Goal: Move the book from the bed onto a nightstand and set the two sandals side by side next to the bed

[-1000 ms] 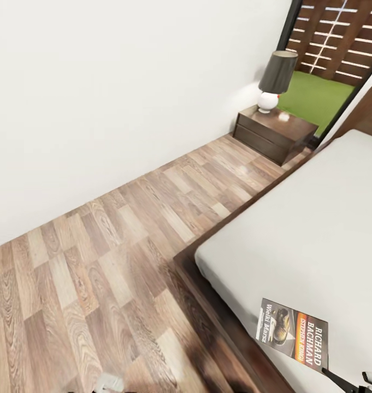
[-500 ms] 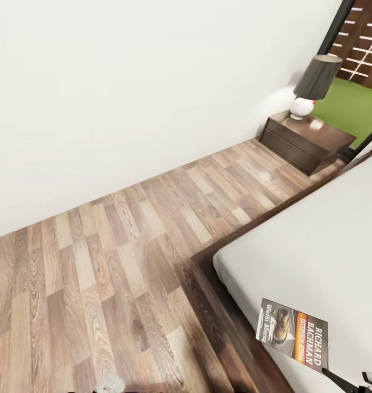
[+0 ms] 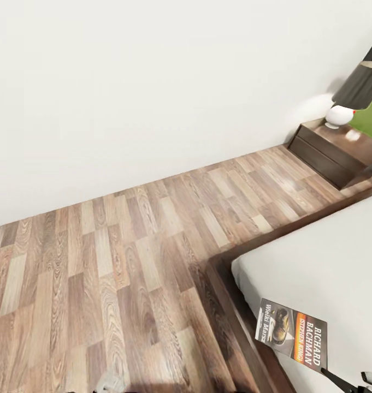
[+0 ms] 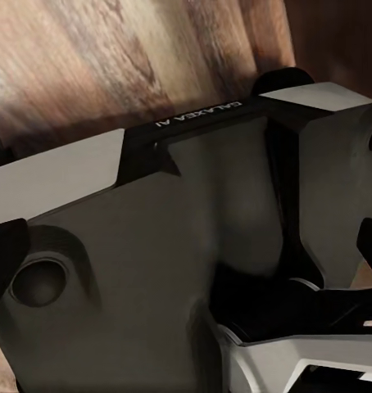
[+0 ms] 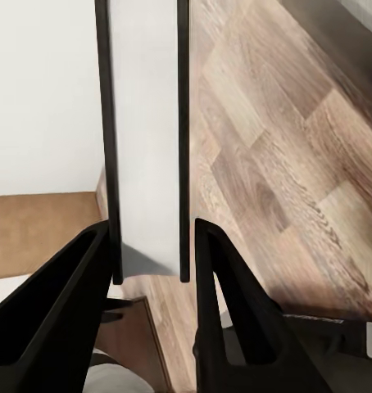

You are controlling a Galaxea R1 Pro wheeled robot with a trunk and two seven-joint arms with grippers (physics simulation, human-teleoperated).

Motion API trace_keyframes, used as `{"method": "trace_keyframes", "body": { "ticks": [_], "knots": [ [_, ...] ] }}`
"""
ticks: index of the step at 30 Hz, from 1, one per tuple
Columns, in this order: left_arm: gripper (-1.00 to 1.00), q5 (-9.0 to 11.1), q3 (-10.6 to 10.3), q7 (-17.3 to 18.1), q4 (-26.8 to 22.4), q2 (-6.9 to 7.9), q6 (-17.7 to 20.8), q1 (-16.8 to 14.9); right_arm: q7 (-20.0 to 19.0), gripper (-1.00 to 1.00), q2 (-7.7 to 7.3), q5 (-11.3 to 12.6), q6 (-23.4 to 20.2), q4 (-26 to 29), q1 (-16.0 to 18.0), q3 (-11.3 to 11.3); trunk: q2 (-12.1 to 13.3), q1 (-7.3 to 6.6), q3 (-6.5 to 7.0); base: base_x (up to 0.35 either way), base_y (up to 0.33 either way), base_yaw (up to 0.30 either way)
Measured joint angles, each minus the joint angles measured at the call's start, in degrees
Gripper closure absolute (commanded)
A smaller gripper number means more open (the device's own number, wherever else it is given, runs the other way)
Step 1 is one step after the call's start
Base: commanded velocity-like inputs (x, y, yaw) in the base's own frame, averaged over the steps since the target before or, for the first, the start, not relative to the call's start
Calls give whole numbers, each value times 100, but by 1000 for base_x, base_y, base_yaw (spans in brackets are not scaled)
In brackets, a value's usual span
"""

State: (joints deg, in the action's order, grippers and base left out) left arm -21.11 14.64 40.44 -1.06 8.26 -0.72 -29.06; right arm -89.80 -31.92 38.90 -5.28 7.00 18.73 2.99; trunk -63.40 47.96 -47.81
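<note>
since the earlier frame the view swung: nightstand [image 3: 338,153] slid toward 3 o'clock. right tool [image 5: 153,270] pinches the book [image 3: 292,334] edge-on, over the bed [image 3: 328,262] corner; left tool's state can't be told.

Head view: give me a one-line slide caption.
Book held above the bed edge by the right tool, with plank floor leading to the lamp-topped nightstand.

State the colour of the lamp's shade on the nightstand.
Dark grey-brown; the lamp shade shows best in the head view.
</note>
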Motion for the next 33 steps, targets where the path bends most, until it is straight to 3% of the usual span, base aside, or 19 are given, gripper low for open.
{"method": "trace_keyframes", "body": {
  "ticks": [33],
  "knots": [
    [-100,0,0,0,-1,-70,0,53,0,100,37,-1,0,0,0,0,0,0,0,0,0,293]
  ]
}}
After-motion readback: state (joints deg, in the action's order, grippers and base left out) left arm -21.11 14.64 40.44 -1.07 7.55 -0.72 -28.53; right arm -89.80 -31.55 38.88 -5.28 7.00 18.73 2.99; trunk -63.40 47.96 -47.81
